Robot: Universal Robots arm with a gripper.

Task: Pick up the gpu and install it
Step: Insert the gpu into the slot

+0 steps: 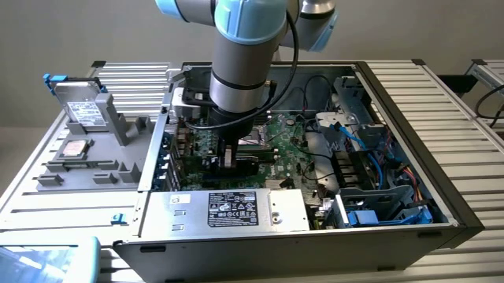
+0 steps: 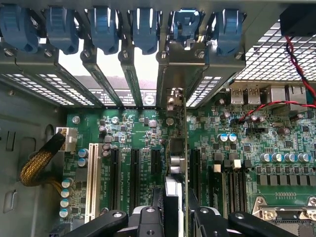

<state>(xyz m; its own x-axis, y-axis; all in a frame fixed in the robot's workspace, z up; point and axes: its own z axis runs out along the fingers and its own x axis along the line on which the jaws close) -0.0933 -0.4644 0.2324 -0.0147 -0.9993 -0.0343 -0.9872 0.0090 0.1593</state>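
In the wrist view the gpu (image 2: 177,163) shows edge-on as a thin upright card, with the gripper (image 2: 175,213) shut on it. Black fingers (image 2: 148,219) press it from both sides. The card stands over the green motherboard (image 2: 128,128), among the black expansion slots. Its silver bracket end (image 2: 172,98) reaches the rear slot openings of the case. Whether its edge sits fully in a slot is hidden. In the exterior view the arm reaches down into the open computer case (image 1: 409,135), and the gripper (image 1: 228,158) holds the dark card (image 1: 206,164) low over the board.
Blue bracket latches (image 2: 143,29) line the case's rear wall above the slots. A white slot (image 2: 91,182) and a yellow sleeved cable (image 2: 39,168) lie to one side. The power supply (image 1: 236,209) and a drive cage (image 1: 378,200) crowd the case. A grey fixture (image 1: 94,159) holds a hard drive (image 1: 82,109).
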